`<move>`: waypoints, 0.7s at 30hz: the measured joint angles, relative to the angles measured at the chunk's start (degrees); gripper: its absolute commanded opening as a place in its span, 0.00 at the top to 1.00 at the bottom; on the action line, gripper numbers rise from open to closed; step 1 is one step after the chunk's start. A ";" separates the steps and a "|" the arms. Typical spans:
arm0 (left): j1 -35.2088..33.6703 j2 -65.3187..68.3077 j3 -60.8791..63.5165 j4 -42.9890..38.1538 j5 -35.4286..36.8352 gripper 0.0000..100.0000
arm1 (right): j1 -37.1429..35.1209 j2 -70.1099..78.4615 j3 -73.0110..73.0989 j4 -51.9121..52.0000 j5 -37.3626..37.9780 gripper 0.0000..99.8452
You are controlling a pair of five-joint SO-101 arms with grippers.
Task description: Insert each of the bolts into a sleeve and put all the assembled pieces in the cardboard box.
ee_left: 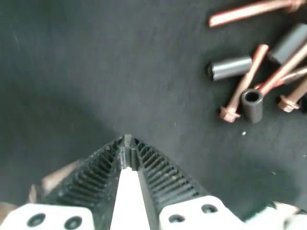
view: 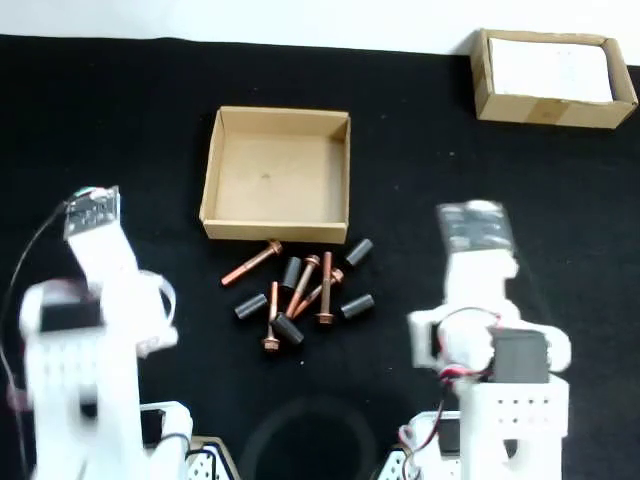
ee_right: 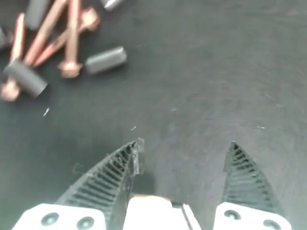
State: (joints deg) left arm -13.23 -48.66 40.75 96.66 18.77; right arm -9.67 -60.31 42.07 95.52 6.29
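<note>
Progress on the job reads as nil: the cardboard box (view: 275, 175) sits open in the middle of the black tabletop (view: 120, 110) with its floor bare, and no bolt is seated in any sleeve that I can make out. The bolts (view: 326, 288), copper-coloured and about five in number, lie loose in a scatter just in front of the box's near wall, several of them crossing or touching one another. The sleeves (view: 357, 306), dark and short and about five too, lie among and around them. Some touch a bolt's side, but each looks separate and empty.

The left hand (ee_left: 127, 143) hangs above bare tabletop beside the pile, its toothed jaws pressed together with nothing between them. The right hand (ee_right: 184, 143) hangs on the pile's other side, jaws spread wide and empty. Neither touches a part.

By my judgement everything is left to do: each bolt needs pairing with a sleeve, and then each assembled piece must go into the box. A second, smaller box (view: 545, 108) with something white inside stands at the far corner, well apart from the work
</note>
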 measured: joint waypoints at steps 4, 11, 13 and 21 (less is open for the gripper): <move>-0.09 4.04 -2.29 0.53 6.77 0.99 | -11.60 2.73 -0.70 0.70 0.00 0.74; -0.09 4.57 0.09 0.79 8.62 0.99 | -27.16 12.04 -2.81 0.88 3.60 0.74; -0.09 4.57 2.73 -1.67 8.62 0.99 | -28.40 16.70 -6.07 0.97 6.95 0.74; -0.09 4.57 13.63 -14.77 8.70 0.99 | -34.11 38.77 -24.18 3.43 8.79 0.74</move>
State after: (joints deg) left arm -13.32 -44.09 54.37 81.89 27.47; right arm -43.78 -21.54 17.89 98.95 15.08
